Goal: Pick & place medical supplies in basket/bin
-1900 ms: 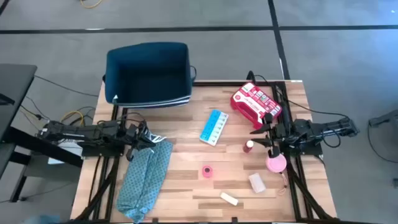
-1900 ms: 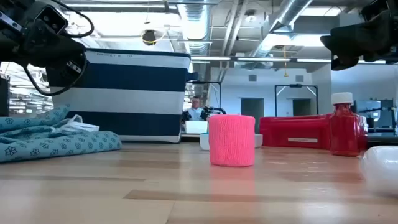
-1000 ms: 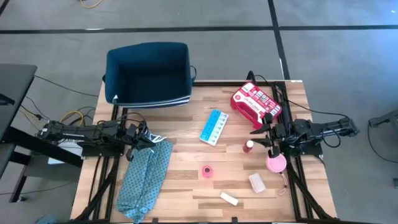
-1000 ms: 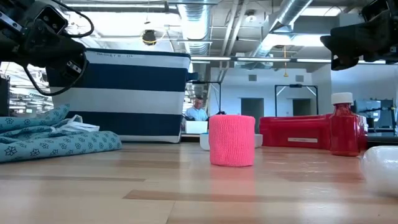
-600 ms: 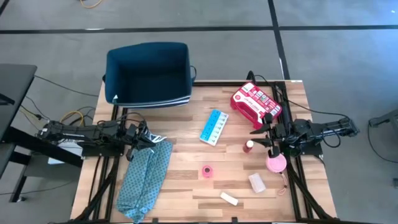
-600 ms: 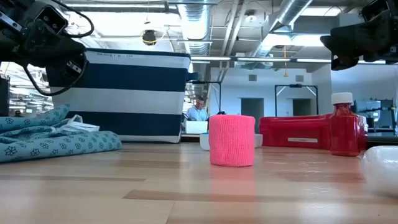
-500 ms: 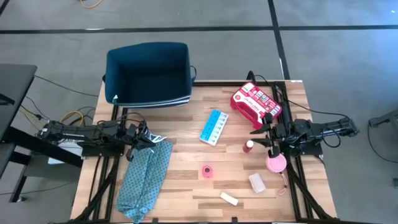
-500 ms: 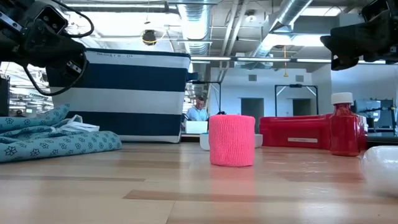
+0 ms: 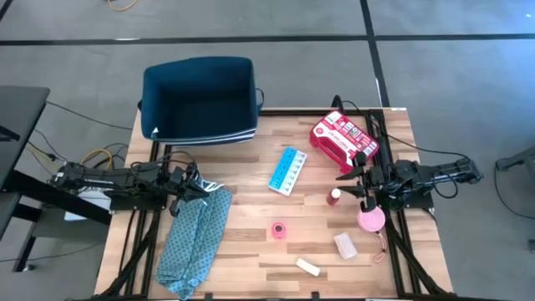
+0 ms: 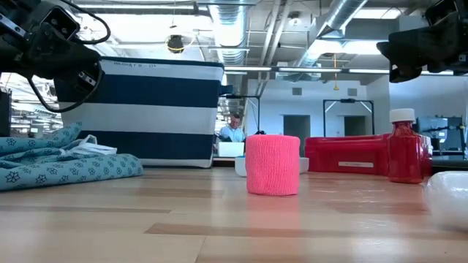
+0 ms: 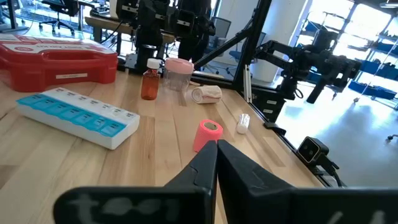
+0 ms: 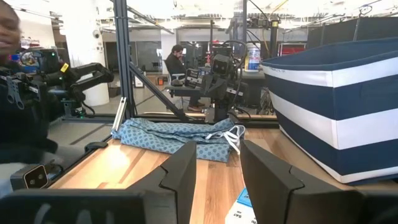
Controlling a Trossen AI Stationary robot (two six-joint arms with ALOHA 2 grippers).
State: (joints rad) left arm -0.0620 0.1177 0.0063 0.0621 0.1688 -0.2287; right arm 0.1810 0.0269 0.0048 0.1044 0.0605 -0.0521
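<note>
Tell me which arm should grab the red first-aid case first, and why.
Right. The right gripper hangs at the table's right side, just beside the red first-aid case, fingers open. The left gripper sits shut over the teal cloth on the far left, with the pill box between.

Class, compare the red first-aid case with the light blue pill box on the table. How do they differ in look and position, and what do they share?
The red first-aid case is red with white markings and bulky; the pill box is light blue, slim and split into small compartments. The case lies at the table's far right corner; the pill box lies nearer the middle, closer to the navy bin. Both rest flat on the wooden table, outside the bin, with no claw touching them.
</note>
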